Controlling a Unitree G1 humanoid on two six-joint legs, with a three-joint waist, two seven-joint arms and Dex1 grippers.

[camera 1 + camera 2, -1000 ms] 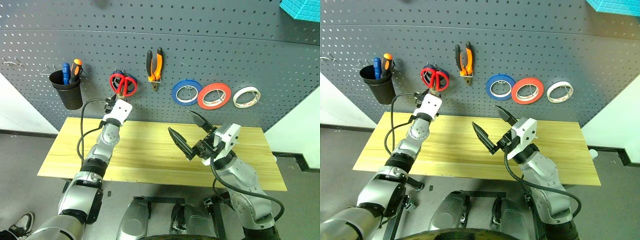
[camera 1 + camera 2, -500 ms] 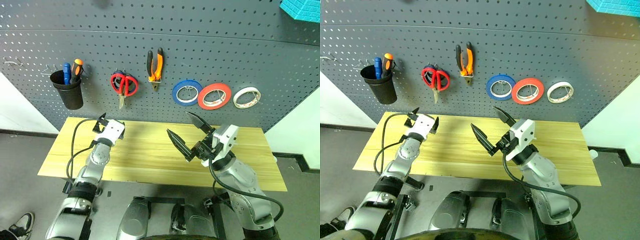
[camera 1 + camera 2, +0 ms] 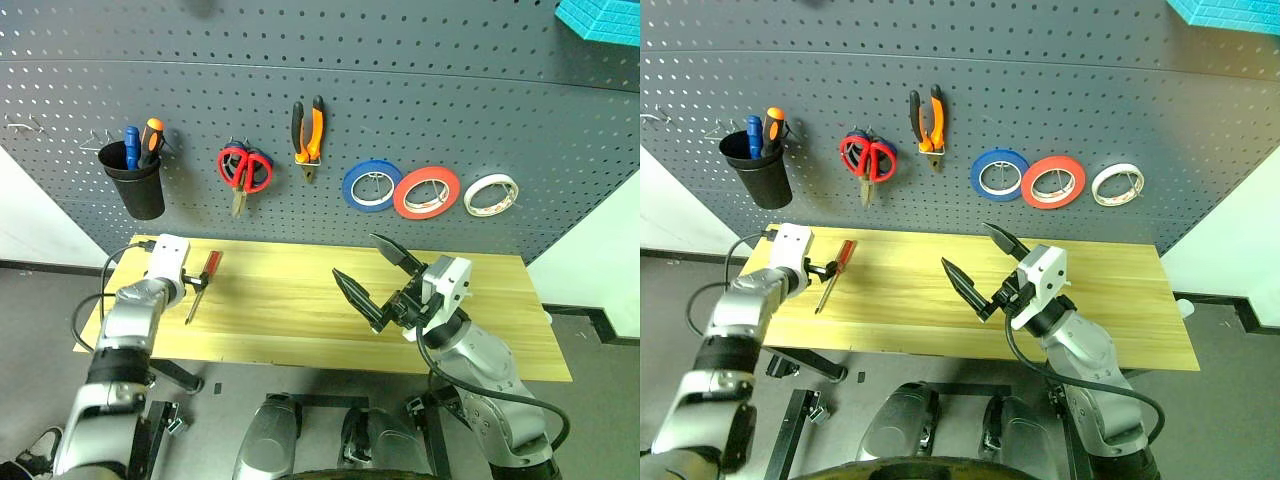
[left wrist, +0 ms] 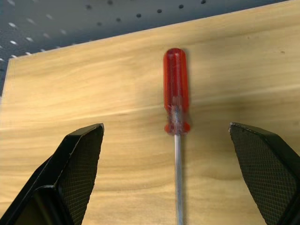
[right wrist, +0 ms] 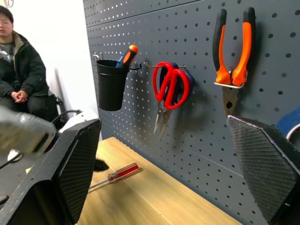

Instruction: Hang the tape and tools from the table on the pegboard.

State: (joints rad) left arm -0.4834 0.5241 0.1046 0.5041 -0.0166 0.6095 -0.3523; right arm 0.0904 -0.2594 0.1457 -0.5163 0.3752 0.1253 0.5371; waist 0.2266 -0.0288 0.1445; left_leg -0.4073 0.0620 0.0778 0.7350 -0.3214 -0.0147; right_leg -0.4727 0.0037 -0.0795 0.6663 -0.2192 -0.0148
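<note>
A: How many tape rolls hang on the pegboard (image 3: 420, 80)?
B: Three, in a row to the right of the pliers (image 3: 308, 137): a blue roll (image 3: 372, 186), then the red tape (image 3: 427, 192), then a white roll (image 3: 492, 195).
A: And the tools?
B: One pair of pliers. Left of them, red scissors (image 3: 242, 172) hang over a blue-handled pair that barely shows behind. Further left, one black cup (image 3: 137, 178) holds two screwdrivers (image 3: 140, 143), one blue-handled and one orange-handled.
A: Anything on the worktop (image 3: 300, 300)?
B: One thing: the red screwdriver (image 3: 203, 283), below and left of the pliers, near the worktop's left end, handle toward the pegboard.
A: The end effectors?
B: Two, both spread wide and holding nothing. The left end effector (image 4: 177, 180) hangs over the screwdriver, one finger on each side of the shaft, not touching it. The right end effector (image 3: 375, 275) is raised over the worktop, below and right of the pliers.
A: Anyone around?
B: One person (image 5: 18, 63) sits beyond the worktop's left end.
</note>
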